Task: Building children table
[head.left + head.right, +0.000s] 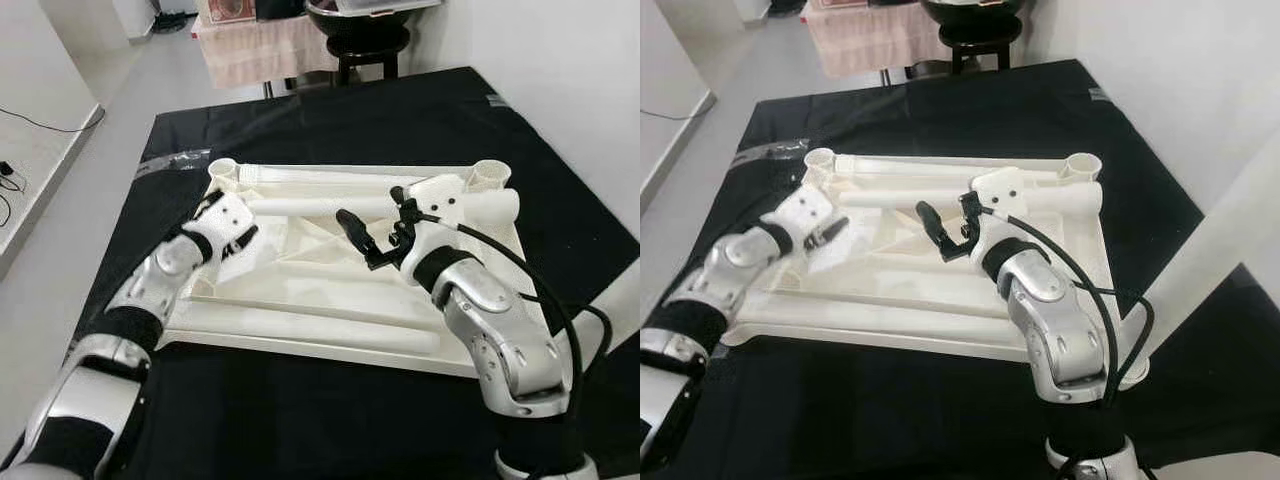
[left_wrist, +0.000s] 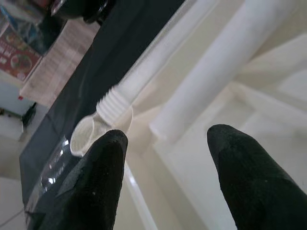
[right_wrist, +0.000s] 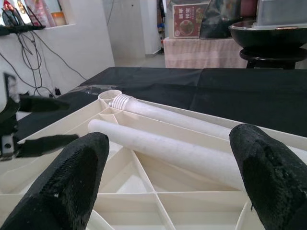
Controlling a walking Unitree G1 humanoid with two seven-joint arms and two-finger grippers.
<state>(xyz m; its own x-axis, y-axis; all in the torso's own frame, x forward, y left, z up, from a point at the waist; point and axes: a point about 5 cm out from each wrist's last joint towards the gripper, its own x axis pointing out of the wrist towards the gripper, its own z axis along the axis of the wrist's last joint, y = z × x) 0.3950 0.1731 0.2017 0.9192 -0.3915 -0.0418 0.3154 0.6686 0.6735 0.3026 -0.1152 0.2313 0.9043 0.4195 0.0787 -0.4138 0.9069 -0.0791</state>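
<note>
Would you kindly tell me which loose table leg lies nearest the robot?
The long leg along the tabletop's near edge; the others lie across the far side.

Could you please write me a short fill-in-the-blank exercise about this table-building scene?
1. The upturned cream plastic tabletop lies on a ____ cloth.
2. The right hand hovers over the tabletop with its fingers ____.
3. The threaded end of one white plastic leg tube points at a round ____ in the tabletop's corner.
4. The left hand holds ____ between its open fingers.

Missing words: black; open; socket; nothing
</note>
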